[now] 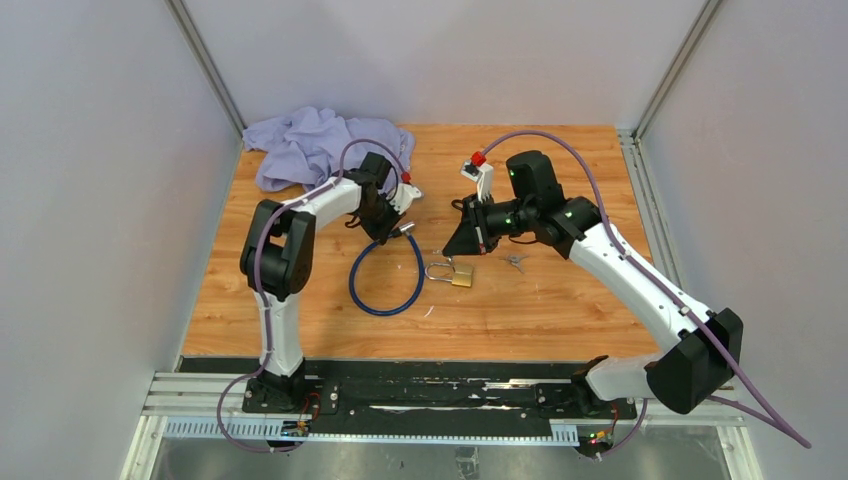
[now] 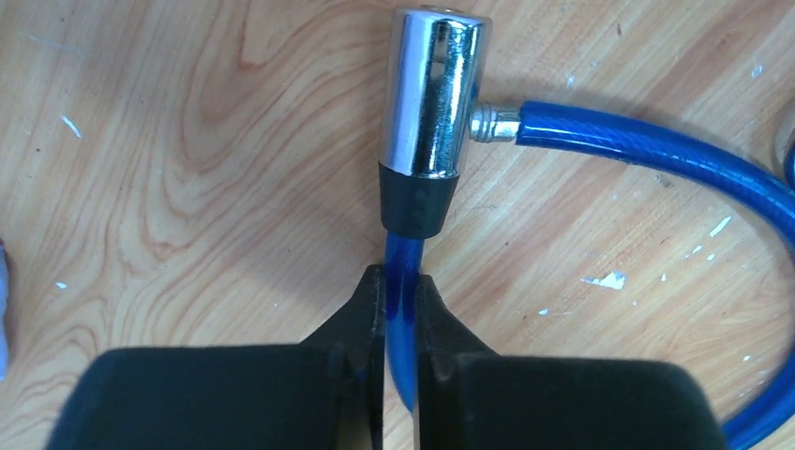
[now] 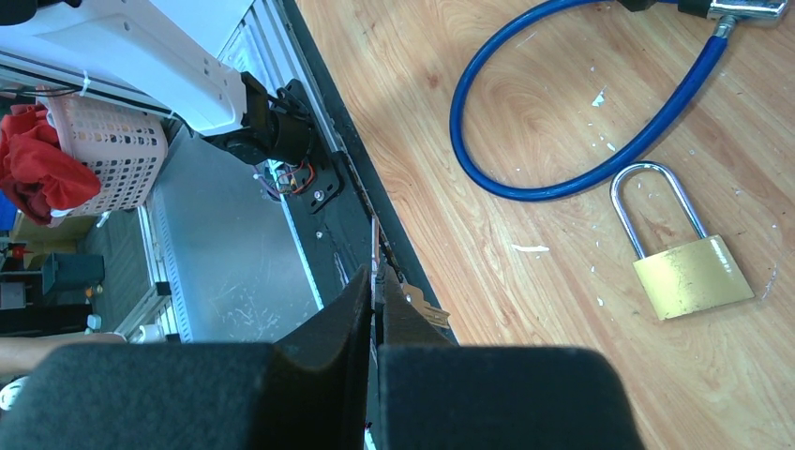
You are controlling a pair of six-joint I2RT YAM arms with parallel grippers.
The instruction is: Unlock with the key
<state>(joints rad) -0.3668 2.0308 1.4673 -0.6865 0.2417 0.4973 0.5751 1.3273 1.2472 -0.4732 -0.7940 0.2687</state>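
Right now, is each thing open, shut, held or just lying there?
Blue cable lock with chrome barrel: closed in a loop, lying flat.
Left pincer: shut on the blue cable below the barrel.
Right pincer: shut on a small brass key.
Gold-coloured metal padlock: shackle shut, lying flat.
Small silver keys: lying loose, untouched.
Crumpled purple cloth: heaped at the back.

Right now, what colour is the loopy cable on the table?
The cable is bright blue; the left wrist view shows it best.
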